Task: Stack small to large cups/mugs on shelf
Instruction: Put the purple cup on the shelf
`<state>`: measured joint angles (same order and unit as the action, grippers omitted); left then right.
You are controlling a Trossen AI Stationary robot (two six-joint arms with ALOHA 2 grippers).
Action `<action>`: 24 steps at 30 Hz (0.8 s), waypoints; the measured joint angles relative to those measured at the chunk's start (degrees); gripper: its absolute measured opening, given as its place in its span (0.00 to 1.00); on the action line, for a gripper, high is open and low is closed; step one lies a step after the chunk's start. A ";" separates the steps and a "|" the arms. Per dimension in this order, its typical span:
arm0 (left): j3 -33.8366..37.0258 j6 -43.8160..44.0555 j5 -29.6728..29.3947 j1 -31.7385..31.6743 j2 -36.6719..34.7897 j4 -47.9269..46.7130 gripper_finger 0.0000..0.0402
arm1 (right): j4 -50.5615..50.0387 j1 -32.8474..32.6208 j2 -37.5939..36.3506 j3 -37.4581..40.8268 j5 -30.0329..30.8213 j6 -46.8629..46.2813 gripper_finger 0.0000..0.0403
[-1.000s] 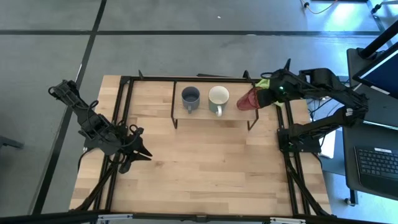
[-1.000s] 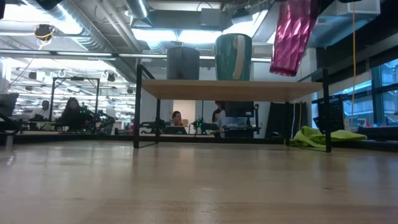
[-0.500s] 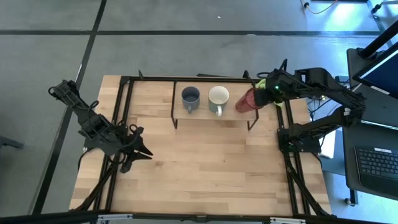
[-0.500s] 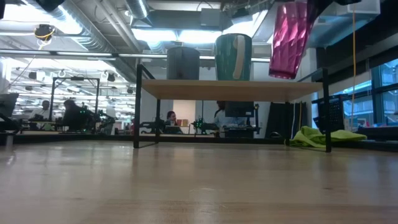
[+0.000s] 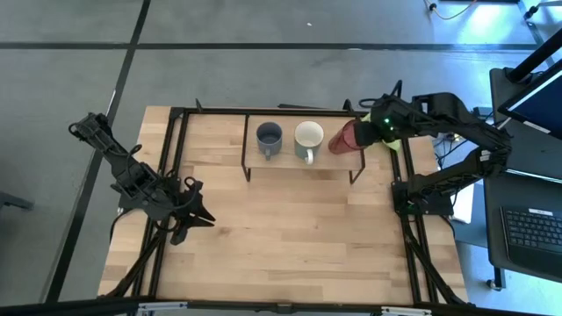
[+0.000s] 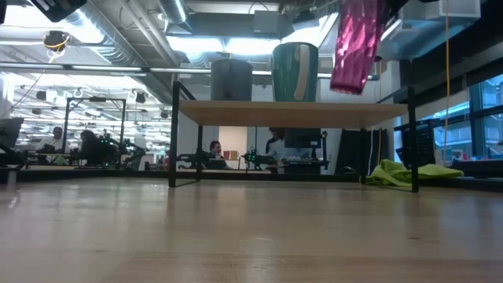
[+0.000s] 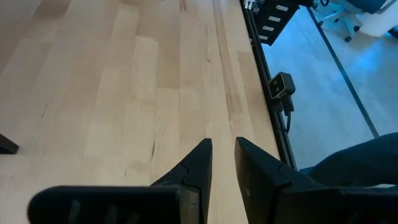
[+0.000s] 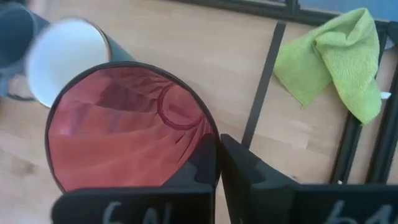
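The light-wood shelf (image 5: 303,161) stands at the table's far side. On it the dark grey mug (image 5: 269,137) and, to its right, the teal mug (image 5: 308,137) stand upright; both show in the low view (image 6: 231,79) (image 6: 295,72). My right gripper (image 5: 362,137) is shut on the translucent red tumbler (image 5: 344,140), which hangs over the shelf's right end beside the teal mug. My left gripper (image 5: 200,211) waits at the table's left, well above bare wood, its fingers a narrow gap apart (image 7: 223,163) and empty. My right gripper pinches the tumbler's rim wall (image 8: 214,147), one finger (image 8: 200,167) inside the tumbler and one (image 8: 249,168) outside. The fingers come from the table's right, slanting down. The tumbler (image 6: 357,43) hangs tilted, its base (image 6: 346,86) clear above the shelf board (image 6: 291,112).
A green cloth (image 8: 329,62) lies on the table beside the shelf's right end, also in the low view (image 6: 413,171). The shelf's dark wire legs (image 6: 172,134) and the table's black frame rails (image 5: 406,175) stand near. Bare wood lies in front of the shelf (image 5: 290,228).
My right gripper has carried the red tumbler toward the table's left, in over the shelf's right end and closer to the teal mug. The tumbler stays lifted clear of the board and leans about as much now as half a second ago.
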<state>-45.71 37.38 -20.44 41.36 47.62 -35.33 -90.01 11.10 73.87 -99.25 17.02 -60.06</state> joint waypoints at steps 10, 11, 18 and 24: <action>0.00 0.00 0.08 0.00 0.00 0.00 0.16 | 0.01 0.10 0.09 -1.01 -0.12 -0.34 0.03; 0.00 0.00 0.08 0.02 0.00 0.00 0.16 | -0.05 0.10 0.21 -0.95 -0.12 -0.33 0.03; 0.00 0.03 0.14 0.02 0.00 0.02 0.16 | -0.01 0.14 0.75 -0.92 -0.34 0.07 0.03; 0.00 0.05 0.16 0.02 0.00 0.04 0.16 | -0.01 0.14 1.11 -0.91 -0.35 0.05 0.03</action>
<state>-45.71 37.43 -20.28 41.39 47.62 -35.29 -90.02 11.25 74.98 -100.16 16.68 -60.00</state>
